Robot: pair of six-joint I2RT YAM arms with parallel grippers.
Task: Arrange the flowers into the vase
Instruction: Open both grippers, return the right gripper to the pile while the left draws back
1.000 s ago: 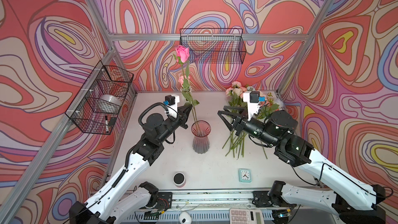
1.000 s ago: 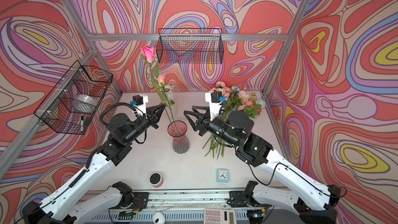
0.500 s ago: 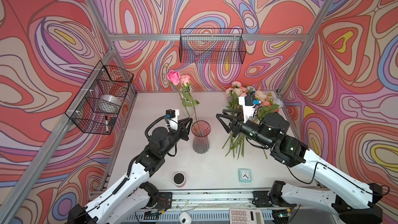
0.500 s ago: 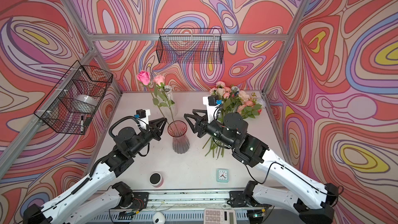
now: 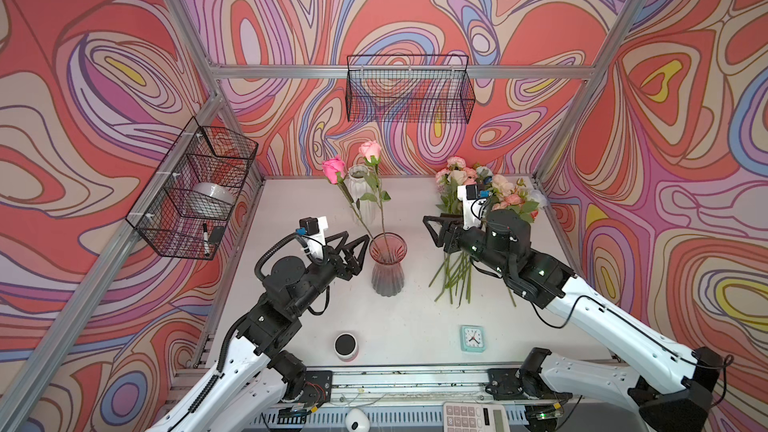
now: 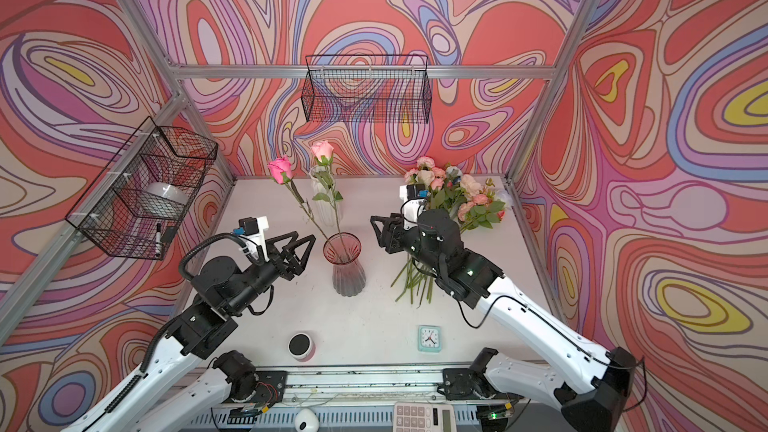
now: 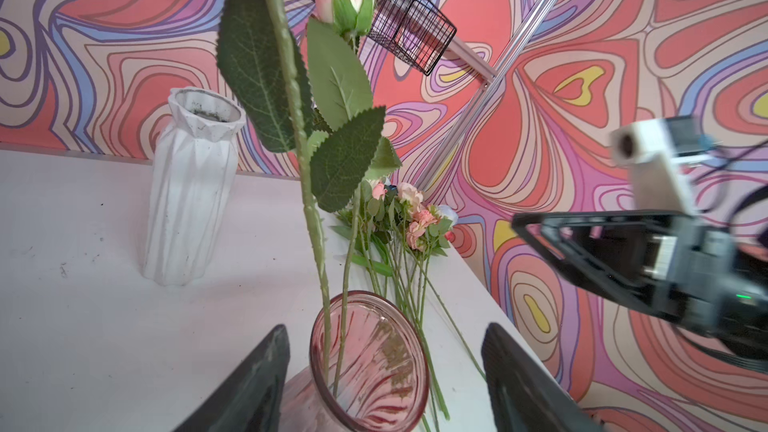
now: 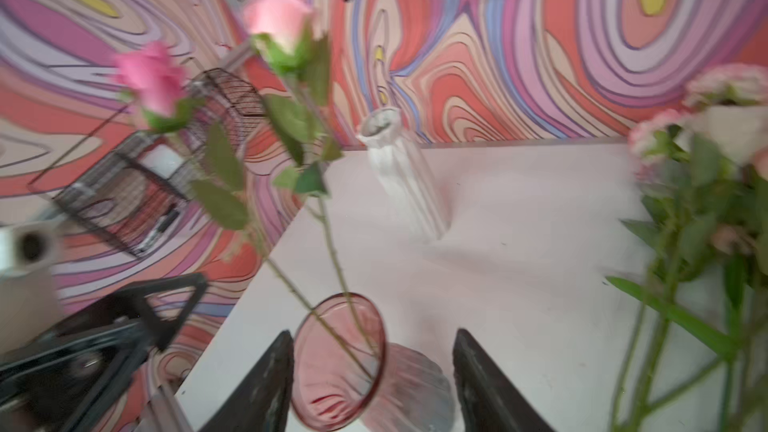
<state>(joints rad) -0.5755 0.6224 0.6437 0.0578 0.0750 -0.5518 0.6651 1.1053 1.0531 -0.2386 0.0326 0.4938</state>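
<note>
Two roses (image 5: pixel 333 169) in pink vase (image 5: pixel 387 268)

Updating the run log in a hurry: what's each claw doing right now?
Left claw: open, holding nothing, beside the pink vase.
Right claw: open, holding nothing.

light: bright, even | shadows: soft, faint beside ribbed pink glass vase (image 5: pixel 387 272) | top views: sharp throughout | left wrist: mostly sharp | right wrist: smeared blur throughout

Counts were: two roses (image 5: pixel 333 168), two vases (image 5: pixel 387 261), one loose bunch (image 5: pixel 509 193), two wire baskets (image 5: pixel 409 89), one clock (image 5: pixel 472 338), one calculator (image 5: pixel 473 417).
</note>
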